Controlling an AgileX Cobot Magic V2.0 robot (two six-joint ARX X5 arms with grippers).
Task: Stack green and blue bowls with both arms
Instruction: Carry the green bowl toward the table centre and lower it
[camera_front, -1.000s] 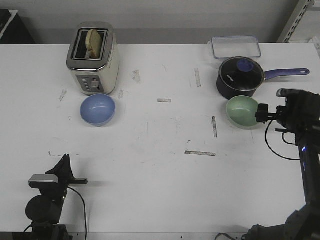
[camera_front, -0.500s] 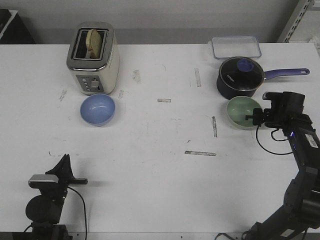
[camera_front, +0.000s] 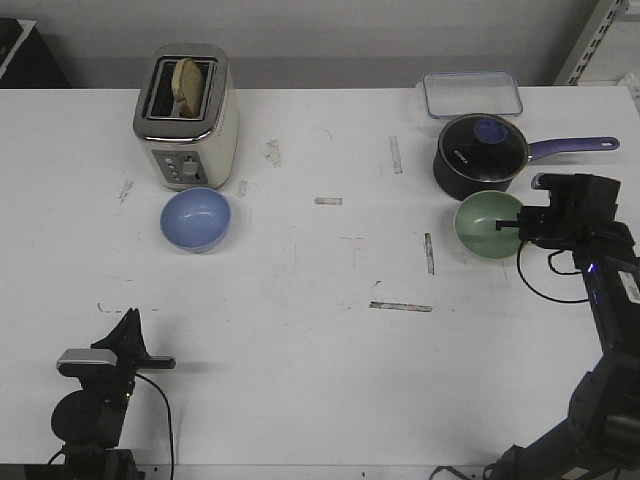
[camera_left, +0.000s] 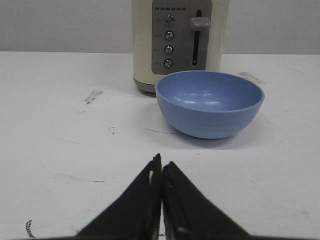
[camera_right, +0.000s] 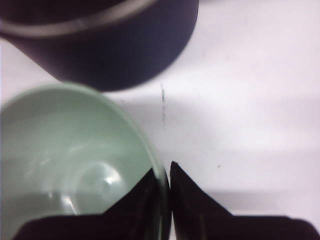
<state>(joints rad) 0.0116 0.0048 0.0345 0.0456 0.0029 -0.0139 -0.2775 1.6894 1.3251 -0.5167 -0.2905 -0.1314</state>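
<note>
The pale green bowl (camera_front: 487, 224) sits at the right of the table, just in front of the navy saucepan (camera_front: 480, 154). My right gripper (camera_front: 512, 226) is shut on the green bowl's right rim; in the right wrist view the rim (camera_right: 159, 170) runs between the two black fingers, one inside the bowl (camera_right: 65, 160), one outside. The blue bowl (camera_front: 196, 219) stands upright in front of the toaster (camera_front: 187, 114). My left gripper (camera_front: 130, 325) is shut and empty near the front left edge; in the left wrist view (camera_left: 161, 167) the blue bowl (camera_left: 210, 102) lies well ahead of it.
A clear lidded container (camera_front: 471, 94) lies behind the saucepan, whose purple handle (camera_front: 575, 146) points right. The toaster holds a slice of bread (camera_front: 188, 83). Grey tape marks (camera_front: 400, 306) dot the table's middle.
My right arm has swung in over the table and its gripper has closed on the green bowl's right rim; the bowl has shifted slightly. The left arm and blue bowl have not moved.
</note>
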